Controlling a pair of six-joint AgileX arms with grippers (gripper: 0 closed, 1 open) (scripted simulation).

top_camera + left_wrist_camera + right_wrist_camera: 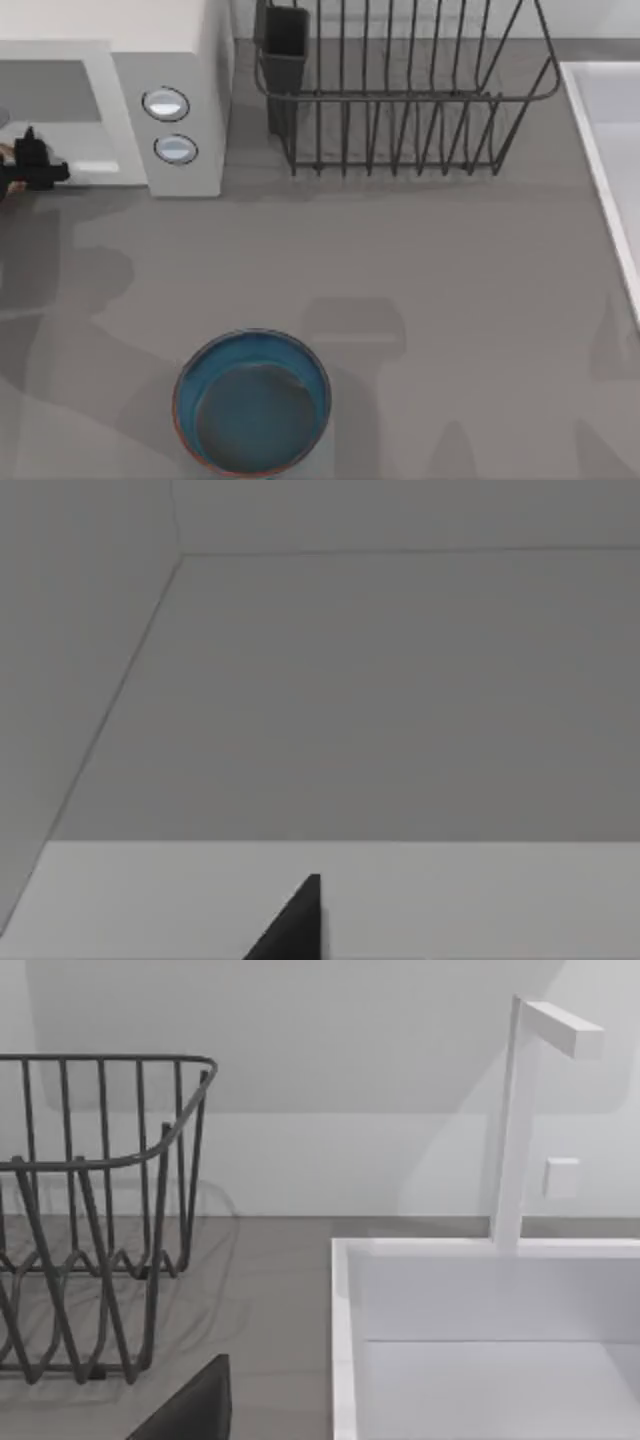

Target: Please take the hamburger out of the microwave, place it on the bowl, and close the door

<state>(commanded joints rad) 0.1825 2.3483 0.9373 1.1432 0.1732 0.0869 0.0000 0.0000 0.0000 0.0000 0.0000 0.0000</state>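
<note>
- Boxy white microwave [190, 110] with grey control panel and two round silvery knobs sits at the far left of the grey tabletop [450, 300]; its front faces the near side.
- White frame surrounds the microwave's open grey cavity in the top view; the microwave stands open.
- Left gripper [30, 165], black, is at the far left edge of the top view, right at the lower part of the microwave's open mouth; contact with the door cannot be judged, and I cannot tell the state of its jaws.
- Left wrist view: plain grey surfaces meeting at seams, a white band below them, and a dark tip of a left finger [295, 930] in front.
- Round deep-blue bowl [252, 400] with thin rusty-brown rim and dark greyish inside stands near, left of centre, well apart from the microwave; nothing in it.
- Dark wire dish rack [400, 90] stands far centre, just right of the microwave, with a dark cutlery cup [284, 45] on its left end.
- White sink basin [610, 150] lies along the right edge; right wrist view shows its rim and a white faucet [520, 1120].
- Right arm's finger [195, 1410] shows as a dark tip, with rack and sink beyond; jaws' state cannot be told.
</note>
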